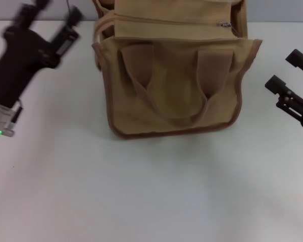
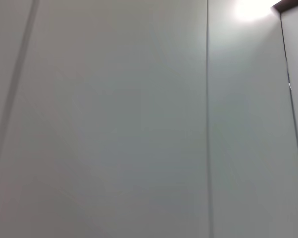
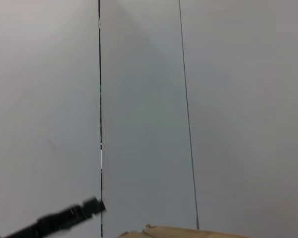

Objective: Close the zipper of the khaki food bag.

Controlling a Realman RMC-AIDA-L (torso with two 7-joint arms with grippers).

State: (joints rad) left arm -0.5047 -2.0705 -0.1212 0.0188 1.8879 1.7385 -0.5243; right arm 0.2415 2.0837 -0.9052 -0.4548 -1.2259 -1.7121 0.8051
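The khaki food bag [image 1: 174, 88] stands at the table's far middle, its front pocket and one brown looped handle facing me. Along its top runs the zipper [image 1: 166, 20], and the small silver pull tab [image 1: 223, 24] sits near the right end. My left gripper [image 1: 57, 9] hovers open to the left of the bag, level with its top and apart from it. To the right of the bag, my right gripper [image 1: 283, 69] is open and holds nothing. The right wrist view catches only a strip of the bag [image 3: 184, 232].
The white table [image 1: 151, 191] stretches in front of the bag. Both wrist views look at pale wall panels [image 2: 139, 124]. A black gripper finger [image 3: 64, 220] shows low in the right wrist view.
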